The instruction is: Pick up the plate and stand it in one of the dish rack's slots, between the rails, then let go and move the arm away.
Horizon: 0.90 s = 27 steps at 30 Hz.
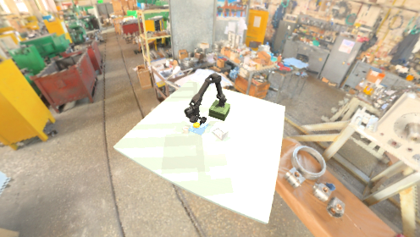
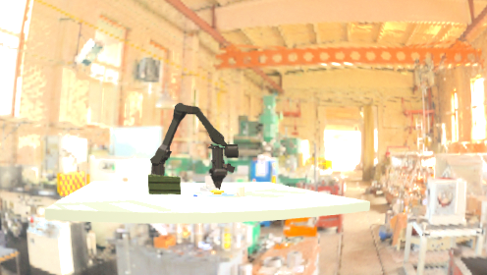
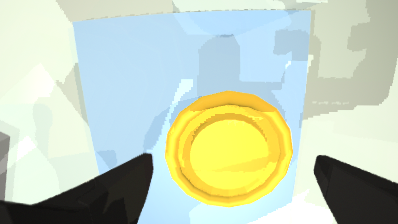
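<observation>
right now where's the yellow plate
The yellow plate lies flat on a light blue mat, directly below the open gripper in the wrist view; from the top view it sits left of the white dish rack.
</observation>
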Available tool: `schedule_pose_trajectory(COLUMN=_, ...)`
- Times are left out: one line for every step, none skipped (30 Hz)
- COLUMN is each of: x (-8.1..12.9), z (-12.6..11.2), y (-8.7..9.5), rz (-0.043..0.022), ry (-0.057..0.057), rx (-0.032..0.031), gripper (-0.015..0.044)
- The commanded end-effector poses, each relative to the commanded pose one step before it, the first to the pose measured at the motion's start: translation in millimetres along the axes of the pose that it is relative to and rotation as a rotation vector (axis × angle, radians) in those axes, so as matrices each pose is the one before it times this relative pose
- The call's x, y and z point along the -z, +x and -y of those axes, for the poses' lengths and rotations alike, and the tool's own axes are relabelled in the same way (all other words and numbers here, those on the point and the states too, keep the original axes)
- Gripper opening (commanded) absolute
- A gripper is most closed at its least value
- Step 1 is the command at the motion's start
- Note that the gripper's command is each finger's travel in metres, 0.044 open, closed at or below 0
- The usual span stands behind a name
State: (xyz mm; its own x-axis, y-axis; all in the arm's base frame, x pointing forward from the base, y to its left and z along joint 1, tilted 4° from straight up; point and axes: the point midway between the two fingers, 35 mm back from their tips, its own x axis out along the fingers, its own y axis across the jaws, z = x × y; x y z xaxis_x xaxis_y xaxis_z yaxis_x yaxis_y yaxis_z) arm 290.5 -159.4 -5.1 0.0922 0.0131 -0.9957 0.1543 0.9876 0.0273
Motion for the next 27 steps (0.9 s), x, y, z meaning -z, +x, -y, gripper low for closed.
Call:
schedule_pose_trajectory(x=2.1, z=-1.29, y=8.63, rz=-0.00652, ry=-0.0013, rx=-0.00716, gripper=0.04)
schedule_pose_trajectory(x=0.02, z=0.04, y=1.6, rz=-0.00001, ry=0.0, rx=-0.00001, gripper=0.04)
schedule_pose_trajectory(x=0.02, z=0.03, y=1.6, rz=-0.00001, ry=0.0, rx=-0.00001, gripper=0.04)
schedule_pose_trajectory(x=0.03, z=-0.01, y=1.59, rz=-0.00001, ry=0.0, rx=-0.00001, gripper=0.04)
schedule_pose_trajectory(x=0.03, z=-0.01, y=1.6, rz=-0.00001, ry=0.0, rx=-0.00001, gripper=0.04)
schedule_pose_trajectory(x=0.04, z=-0.02, y=1.6, rz=-0.00001, ry=0.0, rx=-0.00001, gripper=0.04)
schedule_pose_trajectory(x=0.05, z=-0.02, y=1.59, rz=-0.00001, ry=0.0, rx=-0.00001, gripper=0.04)
schedule_pose_trajectory(x=0.06, z=-0.02, y=1.59, rz=-0.00001, ry=0.0, rx=-0.00001, gripper=0.04)
schedule_pose_trajectory(x=0.07, z=-0.03, y=1.59, rz=-0.00001, ry=0.0, rx=-0.00001, gripper=0.04)
schedule_pose_trajectory(x=0.08, z=-0.03, y=1.58, rz=-0.00001, ry=0.0, rx=-0.00001, gripper=0.04)
schedule_pose_trajectory(x=0.07, z=-0.03, y=1.26, rz=-0.00001, ry=0.0, rx=-0.00001, gripper=0.04)
schedule_pose_trajectory(x=0.04, z=-0.02, y=0.75, rz=-0.00001, ry=0.0, rx=-0.00001, gripper=0.04)
schedule_pose_trajectory(x=0.01, z=-0.01, y=0.25, rz=0.0, ry=0.0, rx=0.0, gripper=0.04)
schedule_pose_trajectory(x=0.0, z=0.0, y=0.0, rz=0.0, ry=0.0, rx=0.0, gripper=0.0393)
schedule_pose_trajectory(x=0.0, z=0.0, y=0.0, rz=0.0, ry=0.0, rx=0.0, gripper=0.0387)
schedule_pose_trajectory(x=0.0, z=0.0, y=0.0, rz=0.0, ry=0.0, rx=0.0, gripper=0.0386)
schedule_pose_trajectory(x=0.0, z=0.0, y=0.0, rz=0.0, ry=0.0, rx=0.0, gripper=0.0386)
schedule_pose_trajectory(x=0.0, z=0.0, y=0.0, rz=0.0, ry=0.0, rx=0.0, gripper=0.0386)
schedule_pose_trajectory(x=0.0, z=0.0, y=0.0, rz=0.0, ry=0.0, rx=0.0, gripper=0.0386)
schedule_pose_trajectory(x=0.0, z=0.0, y=0.0, rz=0.0, ry=0.0, rx=0.0, gripper=0.0386)
schedule_pose_trajectory(x=0.0, z=0.0, y=0.0, rz=0.0, ry=0.0, rx=0.0, gripper=0.0386)
schedule_pose_trajectory(x=0.0, z=0.0, y=0.0, rz=0.0, ry=0.0, rx=0.0, gripper=0.038)
schedule_pose_trajectory(x=0.0, z=0.0, y=0.0, rz=0.0, ry=0.0, rx=0.0, gripper=0.0373)
schedule_pose_trajectory(x=0.0, z=0.0, y=0.0, rz=0.0, ry=0.0, rx=0.0, gripper=0.0366)
schedule_pose_trajectory(x=0.0, z=0.0, y=0.0, rz=0.0, ry=0.0, rx=0.0, gripper=0.036)
schedule_pose_trajectory(x=0.0, z=0.0, y=0.0, rz=0.0, ry=0.0, rx=0.0, gripper=0.0353)
schedule_pose_trajectory(x=0.0, z=0.0, y=0.0, rz=0.0, ry=0.0, rx=0.0, gripper=0.0346)
